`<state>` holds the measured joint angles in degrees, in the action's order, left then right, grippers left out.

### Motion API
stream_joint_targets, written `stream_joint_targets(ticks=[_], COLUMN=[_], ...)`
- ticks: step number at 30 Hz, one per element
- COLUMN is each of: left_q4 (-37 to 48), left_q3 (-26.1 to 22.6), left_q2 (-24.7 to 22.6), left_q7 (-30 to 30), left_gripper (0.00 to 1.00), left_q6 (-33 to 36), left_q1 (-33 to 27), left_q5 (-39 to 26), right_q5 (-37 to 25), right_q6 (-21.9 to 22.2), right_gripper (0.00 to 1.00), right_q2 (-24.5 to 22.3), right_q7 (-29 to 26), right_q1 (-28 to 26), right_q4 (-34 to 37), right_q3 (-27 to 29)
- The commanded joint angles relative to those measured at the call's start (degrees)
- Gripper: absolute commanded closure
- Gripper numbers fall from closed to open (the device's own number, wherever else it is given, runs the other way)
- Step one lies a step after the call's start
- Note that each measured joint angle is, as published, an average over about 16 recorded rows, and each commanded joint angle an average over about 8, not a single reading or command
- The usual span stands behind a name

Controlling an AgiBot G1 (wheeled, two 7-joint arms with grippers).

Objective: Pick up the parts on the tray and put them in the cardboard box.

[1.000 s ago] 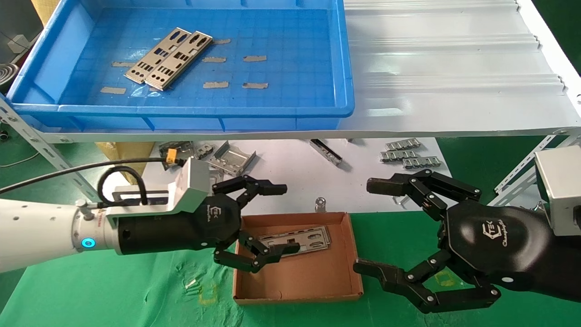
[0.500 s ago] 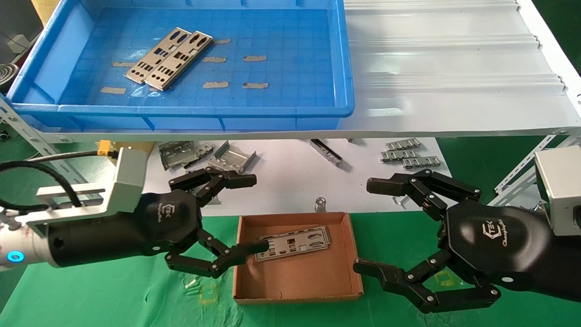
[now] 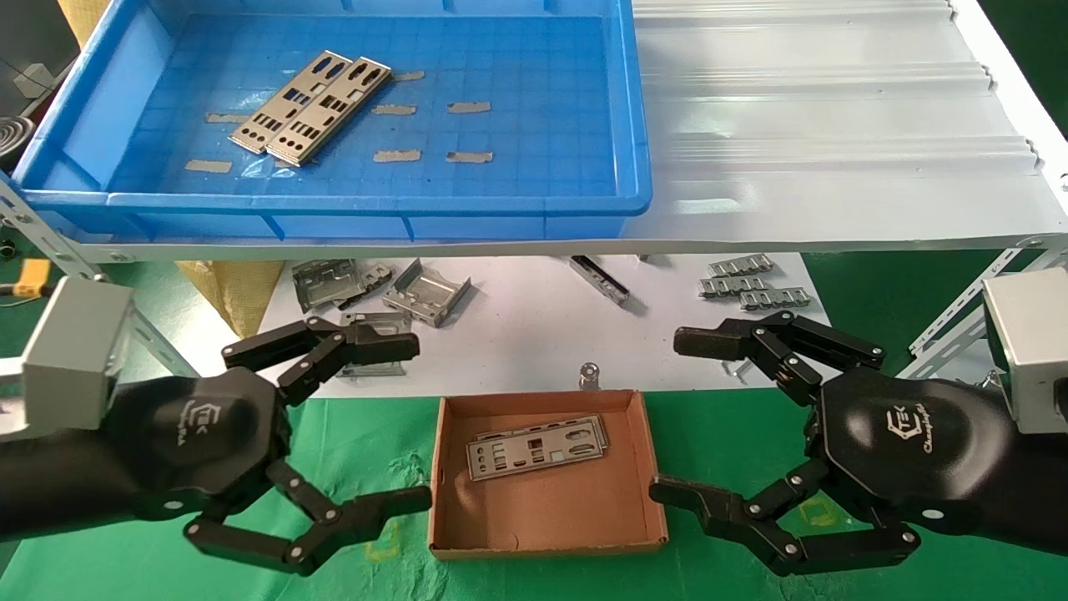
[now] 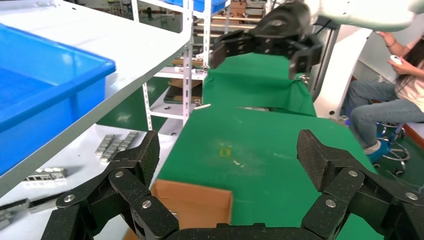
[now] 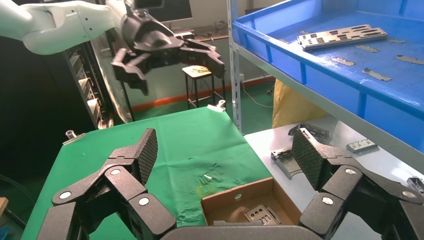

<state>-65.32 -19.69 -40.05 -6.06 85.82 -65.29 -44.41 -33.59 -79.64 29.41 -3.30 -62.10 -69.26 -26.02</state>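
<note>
Two parts (image 3: pixel 310 107) lie side by side at the left of the blue tray (image 3: pixel 641 125) on the upper shelf; they also show in the right wrist view (image 5: pixel 342 36). The cardboard box (image 3: pixel 546 547) sits on the green cloth between my grippers. A part (image 3: pixel 536 446) lies in it, with another plate's edge showing beneath. My left gripper (image 3: pixel 409 422) hangs open just left of the box, holding nothing, with a box corner (image 4: pixel 192 202) below its jaws. My right gripper (image 3: pixel 676 415) stands open and empty just right of the box (image 5: pixel 240 192).
Bent brackets (image 3: pixel 425 292) and chain-like strips (image 3: pixel 751 284) lie on the white surface under the shelf. A small metal knob (image 3: pixel 589 373) stands behind the box. The white shelf (image 3: pixel 834 125) overhangs the work area. A seated person (image 4: pixel 390 100) is off to the side.
My left gripper has drawn back leftward from over the box, staying open. The part it hovered over stays in the box. The right arm has not moved.
</note>
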Motion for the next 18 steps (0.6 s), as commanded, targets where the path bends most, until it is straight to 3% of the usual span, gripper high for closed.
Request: stream_joint_targets(ticks=[1, 9, 18], left_q4=[-2.1, -9.0, -9.6], left_q3=[0.9, 4.0, 4.3], left_q2=[1.3, 5.5, 5.9], left_q7=[-1.2, -4.9, -5.1], left_gripper=[0.00, 0.00, 0.00], left_q6=[0.0, -0.1, -0.1], left_q1=[1.0, 4.0, 4.4], left_q5=[0.7, 2.8, 3.2], right_q5=[0.0, 0.0, 0.0], right_q6=[0.0, 0.0, 0.0], right_gripper=[0.00, 0.00, 0.00], right_q2=[0.0, 0.0, 0.0], right_q7=[0.0, 0.0, 0.0], right_q1=[0.0, 0.0, 0.0], right_q4=[0.0, 0.0, 0.0], right_q3=[0.0, 0.0, 0.0])
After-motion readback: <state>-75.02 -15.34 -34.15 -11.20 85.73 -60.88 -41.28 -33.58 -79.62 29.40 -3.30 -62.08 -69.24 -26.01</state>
